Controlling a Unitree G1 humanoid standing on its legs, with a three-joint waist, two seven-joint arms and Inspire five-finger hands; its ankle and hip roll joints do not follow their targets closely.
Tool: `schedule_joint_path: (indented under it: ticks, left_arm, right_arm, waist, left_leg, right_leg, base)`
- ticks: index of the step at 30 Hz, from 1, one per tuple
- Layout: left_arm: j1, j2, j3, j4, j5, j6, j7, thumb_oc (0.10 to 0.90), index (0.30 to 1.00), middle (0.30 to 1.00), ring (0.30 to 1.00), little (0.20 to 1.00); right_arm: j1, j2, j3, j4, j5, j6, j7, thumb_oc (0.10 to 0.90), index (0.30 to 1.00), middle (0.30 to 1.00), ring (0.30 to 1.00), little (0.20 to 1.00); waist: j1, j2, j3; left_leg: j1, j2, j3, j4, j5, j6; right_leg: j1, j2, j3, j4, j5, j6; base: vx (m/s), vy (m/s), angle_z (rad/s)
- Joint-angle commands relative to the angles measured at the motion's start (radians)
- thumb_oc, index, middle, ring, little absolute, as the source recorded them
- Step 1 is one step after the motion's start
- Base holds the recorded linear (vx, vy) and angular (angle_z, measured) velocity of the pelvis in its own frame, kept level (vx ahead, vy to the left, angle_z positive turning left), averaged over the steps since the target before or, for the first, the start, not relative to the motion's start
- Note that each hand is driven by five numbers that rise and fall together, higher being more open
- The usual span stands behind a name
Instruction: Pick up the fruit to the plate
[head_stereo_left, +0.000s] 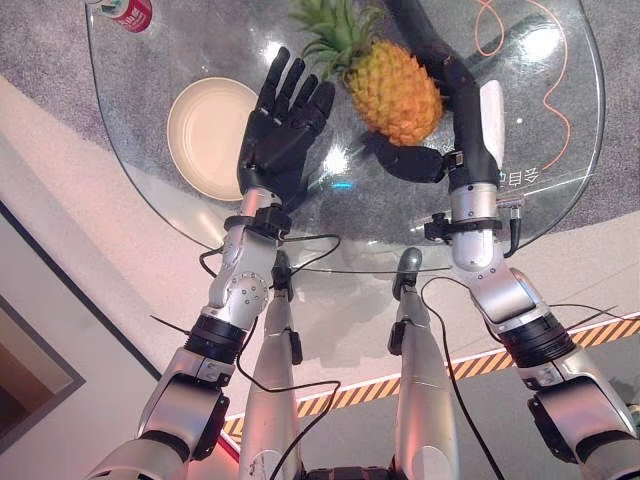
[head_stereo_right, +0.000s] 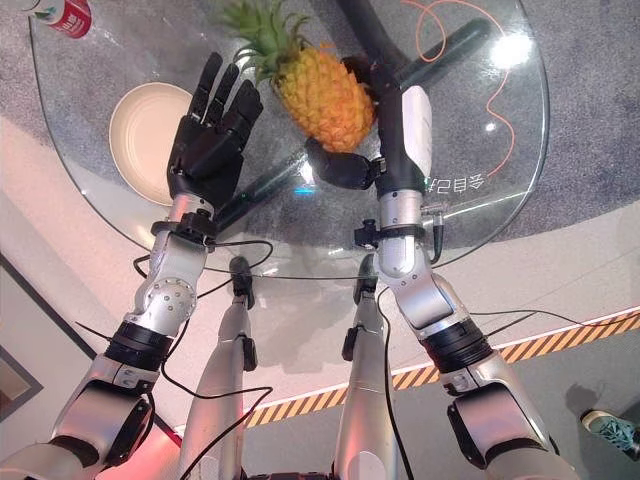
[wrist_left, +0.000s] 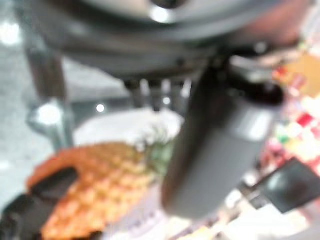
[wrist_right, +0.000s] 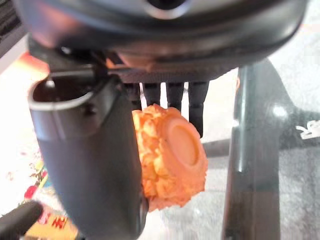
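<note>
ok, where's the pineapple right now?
Held above the glass table, centre-right in the left eye view: the pineapple is between the open left robot hand and the right robot hand cupping it, plate further left.

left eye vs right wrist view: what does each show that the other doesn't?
Left eye view alone: the plate beside the open left hand, a red can at the table's far edge, and the pineapple's green crown. Right wrist view alone: the pineapple's flat round base, close up between thumb and fingers. Both: the pineapple held above the glass table with the right hand around it.
</note>
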Motion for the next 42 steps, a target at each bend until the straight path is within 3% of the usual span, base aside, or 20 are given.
schedule_joint_path:
  ticks: [1,10,42]
  left_arm:
    - [-0.087,-0.012,0.002,-0.089,-0.032,-0.043,-0.070,0.800,0.900,0.900,0.900,0.900]
    - [-0.086,-0.031,0.000,-0.106,-0.109,-0.043,-0.115,0.800,0.900,0.900,0.900,0.900]
    - [-0.099,-0.037,-0.025,-0.112,-0.139,-0.027,-0.155,0.800,0.900,0.900,0.900,0.900]
  right_arm:
    - [-0.125,-0.026,-0.008,-0.172,-0.007,-0.085,-0.012,0.100,0.300,0.300,0.300,0.200]
    - [-0.120,-0.016,0.010,-0.162,-0.011,-0.085,0.013,0.100,0.300,0.300,0.300,0.200]
    - [-0.162,-0.016,0.101,-0.178,0.017,-0.054,0.136,0.100,0.300,0.300,0.300,0.200]
  waist:
    - [0.000,-0.016,-0.020]
    - [-0.001,-0.016,-0.020]
    - [0.006,-0.017,-0.020]
  left_leg:
    - [-0.010,-0.015,0.021,0.049,-0.058,0.005]
    - [-0.011,-0.016,0.020,0.045,-0.056,0.005]
    - [-0.016,-0.019,0.018,0.036,-0.042,0.006]
  right_leg:
    - [0.020,0.020,-0.017,-0.040,0.031,0.011]
    - [0.018,0.019,-0.018,-0.041,0.033,0.011]
    - [0.017,0.017,-0.025,-0.050,0.043,0.008]
  base:
    - [0.00,0.000,0.00]
    - [0.00,0.000,0.00]
    - [0.00,0.000,0.00]
